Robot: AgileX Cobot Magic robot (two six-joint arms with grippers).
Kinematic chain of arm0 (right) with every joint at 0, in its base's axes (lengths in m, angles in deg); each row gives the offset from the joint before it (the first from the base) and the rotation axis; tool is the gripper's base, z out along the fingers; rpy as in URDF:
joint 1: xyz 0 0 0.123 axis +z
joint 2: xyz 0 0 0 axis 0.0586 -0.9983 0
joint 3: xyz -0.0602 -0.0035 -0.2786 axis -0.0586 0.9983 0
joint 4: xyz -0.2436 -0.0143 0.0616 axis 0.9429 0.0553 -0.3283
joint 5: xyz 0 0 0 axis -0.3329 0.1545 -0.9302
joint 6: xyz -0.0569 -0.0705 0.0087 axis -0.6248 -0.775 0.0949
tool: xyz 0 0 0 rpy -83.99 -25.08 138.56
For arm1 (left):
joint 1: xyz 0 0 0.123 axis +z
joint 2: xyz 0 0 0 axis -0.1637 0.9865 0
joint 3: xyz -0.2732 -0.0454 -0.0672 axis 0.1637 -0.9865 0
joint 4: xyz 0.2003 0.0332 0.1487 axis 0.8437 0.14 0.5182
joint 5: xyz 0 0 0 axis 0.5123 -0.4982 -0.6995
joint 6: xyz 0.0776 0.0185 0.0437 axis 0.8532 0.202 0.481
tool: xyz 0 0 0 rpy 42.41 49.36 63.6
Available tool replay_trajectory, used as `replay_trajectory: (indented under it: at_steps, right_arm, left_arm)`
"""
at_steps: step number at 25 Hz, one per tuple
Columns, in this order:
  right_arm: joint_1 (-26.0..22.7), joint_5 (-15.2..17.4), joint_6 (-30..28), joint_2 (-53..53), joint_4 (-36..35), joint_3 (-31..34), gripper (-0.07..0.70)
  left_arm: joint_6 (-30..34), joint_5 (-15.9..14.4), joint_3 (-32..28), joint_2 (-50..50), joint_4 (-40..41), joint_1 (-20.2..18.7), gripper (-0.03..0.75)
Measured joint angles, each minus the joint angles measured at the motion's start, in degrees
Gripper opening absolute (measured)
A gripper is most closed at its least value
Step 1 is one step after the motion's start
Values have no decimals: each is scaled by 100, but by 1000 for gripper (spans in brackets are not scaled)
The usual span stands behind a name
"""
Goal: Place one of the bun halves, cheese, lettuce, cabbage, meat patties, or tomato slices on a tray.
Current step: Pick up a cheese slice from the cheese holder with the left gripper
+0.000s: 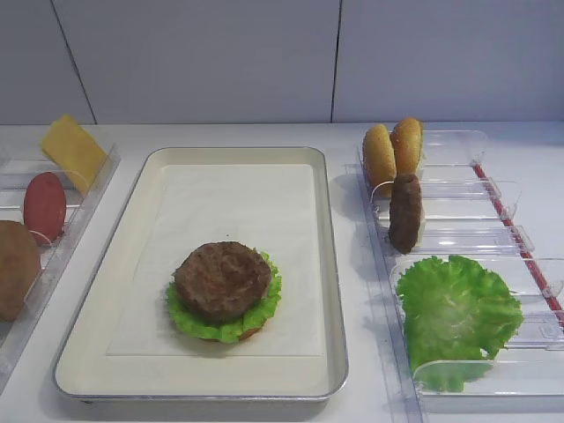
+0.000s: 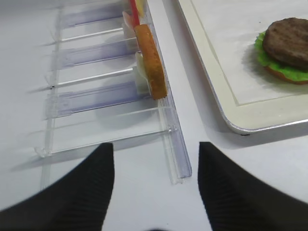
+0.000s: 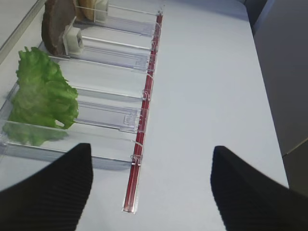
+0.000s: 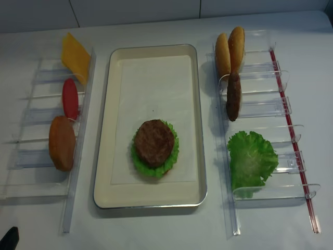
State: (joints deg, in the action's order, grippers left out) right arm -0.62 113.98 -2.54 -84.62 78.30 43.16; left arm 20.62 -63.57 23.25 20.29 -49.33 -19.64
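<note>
two meat patties [image 4: 154,142], two lettuce [image 4: 252,159], one tray [image 4: 199,125]

Lab-style test bench, not real kitchen: bare white tabletop [image 1: 264,132], plain pale panelled wall [image 1: 203,62], clear plastic divider racks [image 4: 260,112] holding replica burger parts beside silver paper-lined tray [image 1: 132,220].
</note>
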Motion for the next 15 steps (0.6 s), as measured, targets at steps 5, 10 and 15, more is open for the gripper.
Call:
replay_trajectory:
  at_steps: [5,10,15]
  right_arm:
    - [0,0,0,0,0,0,523]
    - [0,0,0,0,0,0,523]
    - [0,0,0,0,0,0,523]
  left_arm:
    - [0,0,0,0,0,0,384]
    - [0,0,0,0,0,0,384]
    - [0,0,0,0,0,0,384]
